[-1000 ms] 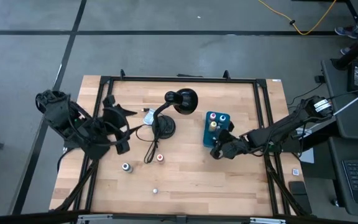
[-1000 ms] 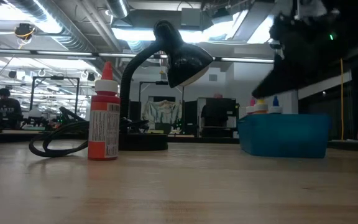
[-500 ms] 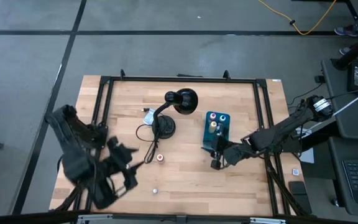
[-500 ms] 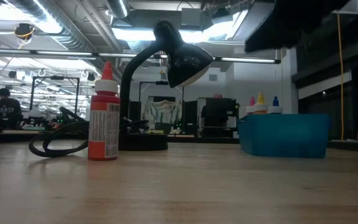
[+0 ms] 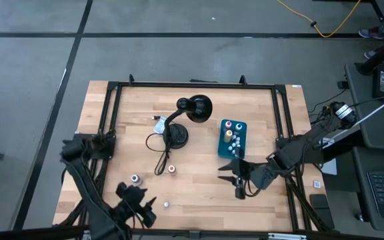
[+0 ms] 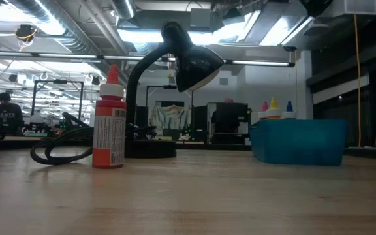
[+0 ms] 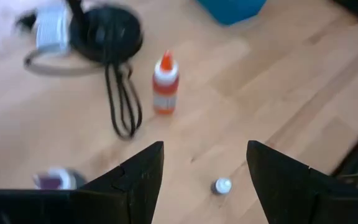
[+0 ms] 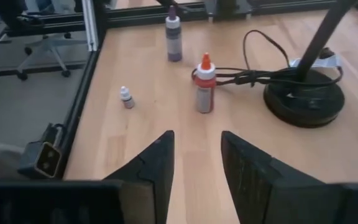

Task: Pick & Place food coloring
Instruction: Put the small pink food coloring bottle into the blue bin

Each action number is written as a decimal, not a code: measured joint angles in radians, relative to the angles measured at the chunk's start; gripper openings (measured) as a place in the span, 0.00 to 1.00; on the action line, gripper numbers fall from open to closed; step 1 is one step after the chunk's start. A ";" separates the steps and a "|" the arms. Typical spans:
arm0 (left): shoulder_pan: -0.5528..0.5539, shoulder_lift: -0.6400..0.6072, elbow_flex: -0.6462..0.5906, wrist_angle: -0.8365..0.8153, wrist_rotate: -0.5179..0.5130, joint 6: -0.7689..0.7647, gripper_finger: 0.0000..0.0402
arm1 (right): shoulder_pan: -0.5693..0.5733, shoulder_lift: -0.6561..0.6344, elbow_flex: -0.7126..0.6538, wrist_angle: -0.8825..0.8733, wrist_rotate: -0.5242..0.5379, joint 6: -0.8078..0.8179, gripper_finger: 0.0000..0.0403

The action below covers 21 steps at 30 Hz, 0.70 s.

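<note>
Hands both stand open and empty: the left hand (image 5: 141, 208) hovers near the table's (image 5: 199, 190) six-o'clock edge, the right hand (image 5: 234, 179) at five o'clock of the teal box (image 5: 232, 139). Loose on the wood are a red bottle (image 5: 171, 169), a purple bottle (image 5: 135, 179) and a tiny white bottle (image 5: 167, 205); other bottles sit inside the box.

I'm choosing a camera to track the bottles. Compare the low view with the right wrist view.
Only the low view shows the teal rectangular box with dropper tips above its rim.

Only the right wrist view shows the purple dropper bottle, the tiny white bottle and the open right gripper.

Both show the red dropper bottle and black desk lamp.
</note>
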 joint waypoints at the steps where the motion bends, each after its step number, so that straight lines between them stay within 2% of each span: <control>1: -0.001 0.022 0.000 0.005 0.015 -0.035 0.56 | 0.008 0.000 0.000 0.001 0.000 0.004 0.33; 5: -0.004 0.107 0.000 0.060 0.081 -0.148 0.56 | 0.029 0.000 0.000 0.002 -0.008 0.031 0.33; 11: -0.009 0.198 0.001 0.171 0.139 -0.238 0.56 | 0.058 0.000 0.000 0.002 -0.023 0.054 0.33; 21: -0.008 0.329 0.001 0.372 0.182 -0.210 0.56 | 0.084 0.000 0.000 0.000 -0.022 0.051 0.33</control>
